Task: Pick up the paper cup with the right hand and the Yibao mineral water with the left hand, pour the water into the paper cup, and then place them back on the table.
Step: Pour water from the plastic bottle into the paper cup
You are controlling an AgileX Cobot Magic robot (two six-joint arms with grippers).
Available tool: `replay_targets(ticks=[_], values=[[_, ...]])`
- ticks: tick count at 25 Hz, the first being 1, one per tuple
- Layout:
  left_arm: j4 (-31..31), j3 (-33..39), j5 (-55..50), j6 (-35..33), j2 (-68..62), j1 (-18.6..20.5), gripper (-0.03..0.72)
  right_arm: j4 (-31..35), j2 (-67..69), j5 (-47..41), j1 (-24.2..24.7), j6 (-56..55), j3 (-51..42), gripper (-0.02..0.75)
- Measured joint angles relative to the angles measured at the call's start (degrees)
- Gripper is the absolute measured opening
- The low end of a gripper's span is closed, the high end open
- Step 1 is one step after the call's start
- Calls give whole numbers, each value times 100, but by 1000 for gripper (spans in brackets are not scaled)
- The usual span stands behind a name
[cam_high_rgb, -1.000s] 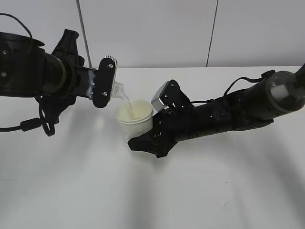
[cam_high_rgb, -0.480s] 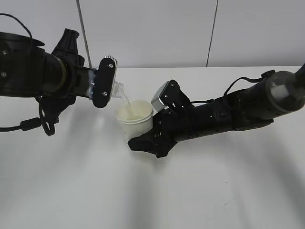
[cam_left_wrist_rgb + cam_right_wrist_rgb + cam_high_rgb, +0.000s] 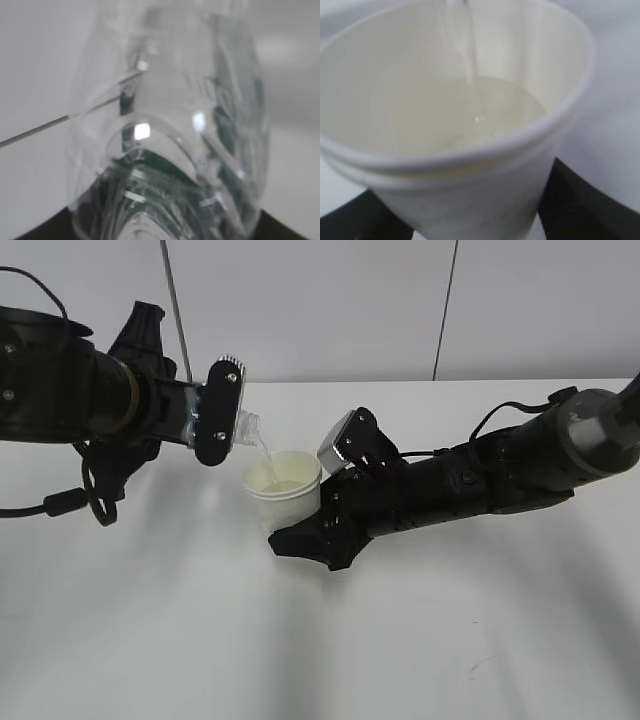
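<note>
My left gripper (image 3: pixel 218 430) is shut on the Yibao mineral water bottle (image 3: pixel 248 427), tipped with its open neck over the paper cup (image 3: pixel 283 490). A thin stream of water falls from the neck into the cup. In the left wrist view the clear bottle (image 3: pixel 170 125) fills the frame, with its green label low down. My right gripper (image 3: pixel 300 525) is shut on the paper cup and holds it upright above the white table (image 3: pixel 300 640). In the right wrist view the cup (image 3: pixel 455 150) holds water and the stream enters from above.
A grey panelled wall (image 3: pixel 330 300) stands behind the table's far edge. A small dark scuff mark (image 3: pixel 472 670) lies on the table at the front right. Black cables (image 3: pixel 75 500) hang under the left arm.
The arms have held almost still. The water goes on running from the bottle into the cup.
</note>
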State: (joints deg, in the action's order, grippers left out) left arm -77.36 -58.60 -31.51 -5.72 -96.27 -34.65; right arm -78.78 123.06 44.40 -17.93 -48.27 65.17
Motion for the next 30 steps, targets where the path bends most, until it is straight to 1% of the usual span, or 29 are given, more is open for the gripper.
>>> replay_targets(ticks=[7, 9, 16, 20, 24, 30], values=[[662, 0, 105, 13, 0, 0, 323, 0, 0, -13, 0, 0, 0, 513], [814, 0, 164, 147, 0, 0, 323, 0, 0, -13, 0, 0, 0, 514], [1163, 0, 382, 1067, 0, 0, 323, 63, 0, -13, 0, 0, 0, 513], [1530, 0, 508, 1849, 0, 0, 323, 184, 0, -17, 0, 0, 0, 513], [1591, 0, 780, 2781, 0, 0, 323, 223, 0, -62, 0, 0, 0, 513], [1591, 0, 885, 3650, 0, 0, 323, 389, 0, -127, 0, 0, 0, 513]])
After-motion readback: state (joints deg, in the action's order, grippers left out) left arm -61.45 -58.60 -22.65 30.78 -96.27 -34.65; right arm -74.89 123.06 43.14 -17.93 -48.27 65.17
